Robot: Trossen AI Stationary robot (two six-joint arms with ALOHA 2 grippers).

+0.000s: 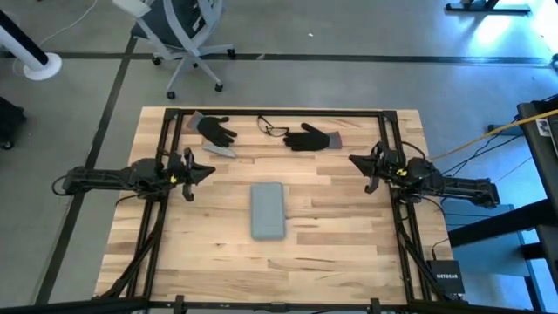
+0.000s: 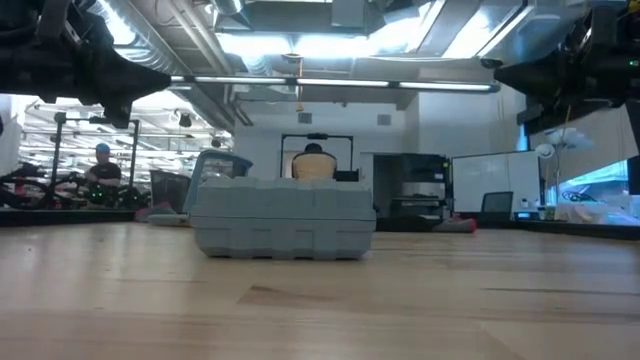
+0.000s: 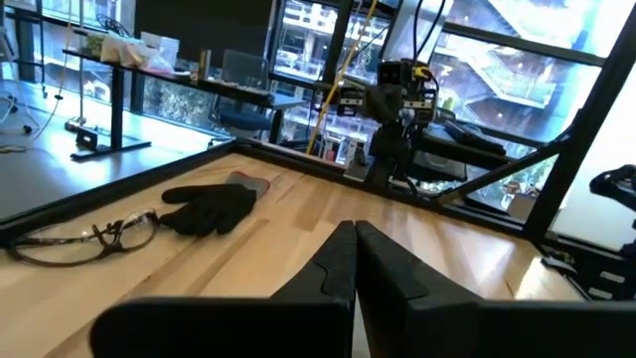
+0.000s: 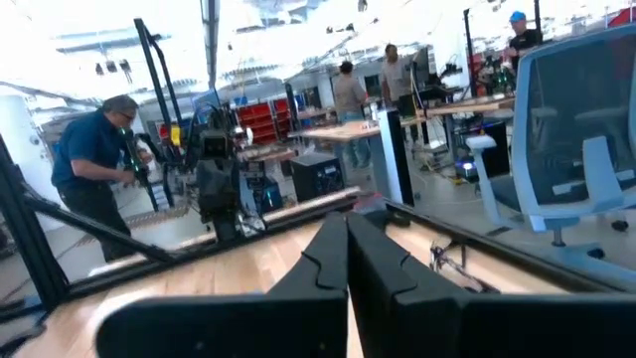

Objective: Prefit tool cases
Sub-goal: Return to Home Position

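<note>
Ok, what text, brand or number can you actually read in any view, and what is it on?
"NETGEAR": on the black box off the table's right edge, high view.
Left arm's yellow tag, right arm's yellow tag: too small to read.
Tool case: no print shows on its lid or side.
Background shelves and screens in the wrist and low views: blurred, unreadable.

Bright ceiling lights, glaring windows, soft shadows
</note>
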